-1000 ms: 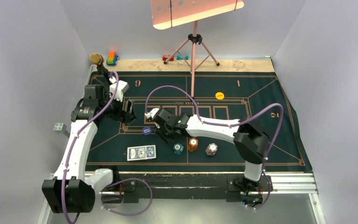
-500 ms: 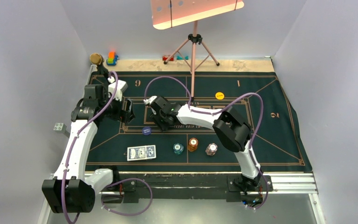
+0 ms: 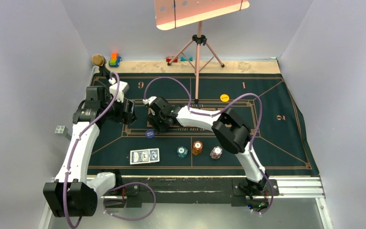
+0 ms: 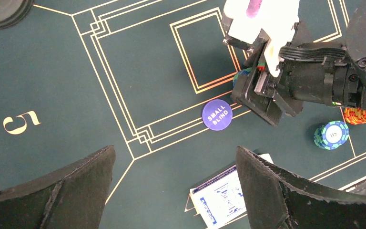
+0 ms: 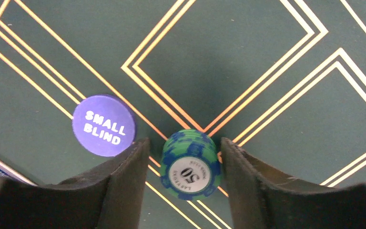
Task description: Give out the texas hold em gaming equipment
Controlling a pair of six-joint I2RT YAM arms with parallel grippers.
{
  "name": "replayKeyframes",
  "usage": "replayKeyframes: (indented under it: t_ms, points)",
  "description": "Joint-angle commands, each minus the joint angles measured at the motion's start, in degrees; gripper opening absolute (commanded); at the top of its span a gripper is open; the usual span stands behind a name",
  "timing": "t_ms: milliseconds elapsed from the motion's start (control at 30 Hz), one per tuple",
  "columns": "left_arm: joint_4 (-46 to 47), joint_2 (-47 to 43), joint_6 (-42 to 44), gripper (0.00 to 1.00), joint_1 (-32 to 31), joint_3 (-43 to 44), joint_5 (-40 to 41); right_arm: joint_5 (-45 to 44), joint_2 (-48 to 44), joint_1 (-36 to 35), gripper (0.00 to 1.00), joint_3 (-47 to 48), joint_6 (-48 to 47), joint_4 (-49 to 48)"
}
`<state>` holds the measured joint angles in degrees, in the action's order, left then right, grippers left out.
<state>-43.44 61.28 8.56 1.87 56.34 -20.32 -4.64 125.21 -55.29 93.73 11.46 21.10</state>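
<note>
A green-and-blue chip stack [image 5: 190, 164] stands on the mat's gold lines between my right gripper's [image 5: 185, 145] fingers, with a gap showing on each side, so that gripper is open around it. The dark blue "SMALL BLIND" disc [image 5: 104, 125] [image 3: 149, 133] lies just beside its left finger. My left gripper [image 4: 174, 152] [image 3: 129, 113] hangs wide open and holds nothing, above the mat near the blue-backed card deck [image 4: 219, 198] [image 3: 144, 156]. Teal [image 3: 182, 151], orange [image 3: 197, 147] and pinkish-white [image 3: 216, 152] chip stacks sit in a row near the front. A yellow disc [image 3: 224, 98] lies further back.
A pink tripod [image 3: 198, 57] stands at the back middle under a tilted board. The gold-topped black stand [image 3: 97, 60] and bright toy blocks [image 3: 115, 59] sit at the back left. The green mat [image 3: 286, 143] ends close to the right wall.
My right arm has swung left and away from the front chip row to a spot beside the SMALL BLIND disc. Its jaws have parted slightly. The left arm has barely moved.
</note>
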Motion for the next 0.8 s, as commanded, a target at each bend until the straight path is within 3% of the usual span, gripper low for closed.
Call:
replayKeyframes:
  t_ms: [0, 100, 333, 600, 767]
  points:
    - [2.1, 0.1, -0.2, 1.0, 0.5, -0.5, -0.6, 0.7, 0.4, -0.2, 0.69, 1.9, 0.9, -1.0]
    - [2.1, 0.0, 0.0, 1.0, 0.5, -0.6, -0.9, -0.1, 0.0, 0.0, 0.78, 2.1, 0.6, -0.5]
    - [2.1, -0.3, 0.1, 1.0, 0.5, -0.6, -0.9, -3.2, -7.1, 0.2, 0.84, 0.9, -0.9, 2.6]
    - [2.0, -0.7, 0.5, 1.0, 0.5, -0.5, -0.9, -2.4, -20.8, -0.6, 0.93, -13.6, -1.0, 6.2]
    - [1.8, -0.8, 0.6, 1.0, 0.5, -0.4, -1.3, -0.5, -23.9, -2.6, 0.98, -20.5, -1.6, 8.2]
